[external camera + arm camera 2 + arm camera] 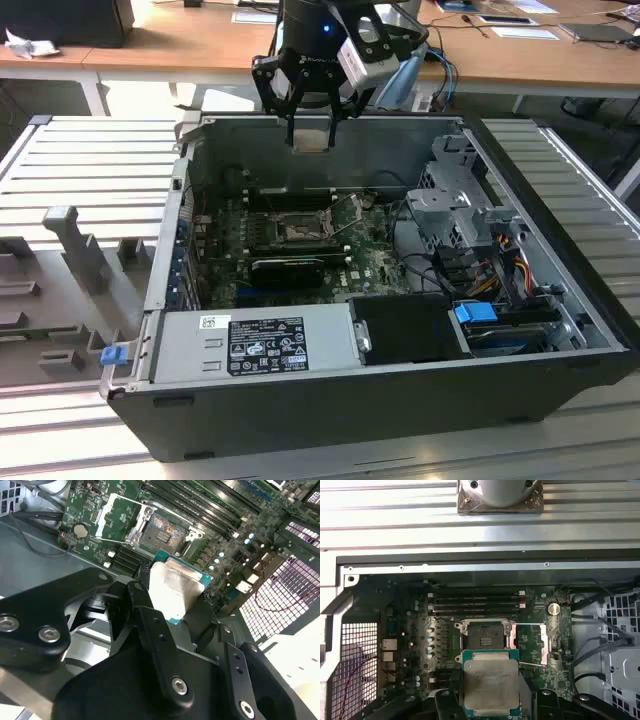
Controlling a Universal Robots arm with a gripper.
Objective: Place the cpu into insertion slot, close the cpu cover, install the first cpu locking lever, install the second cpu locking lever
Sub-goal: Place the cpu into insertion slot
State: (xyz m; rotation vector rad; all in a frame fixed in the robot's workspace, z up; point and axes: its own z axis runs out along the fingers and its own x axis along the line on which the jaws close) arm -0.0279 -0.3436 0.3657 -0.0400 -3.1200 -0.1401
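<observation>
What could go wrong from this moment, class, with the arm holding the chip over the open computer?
The gripper grips the chip only by its edges, above the board; a slip could drop it onto the parts.
The socket lies bare; a tilted or off-centre landing might bend its pins.
The cover stands open beside the socket and could snag the gripper.

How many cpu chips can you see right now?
1. The cpu is gripped in the pincer, up above the open case. The insertion slot below shows a bare pin field. Parts of the case are hidden, so another could be out of sight.
</observation>
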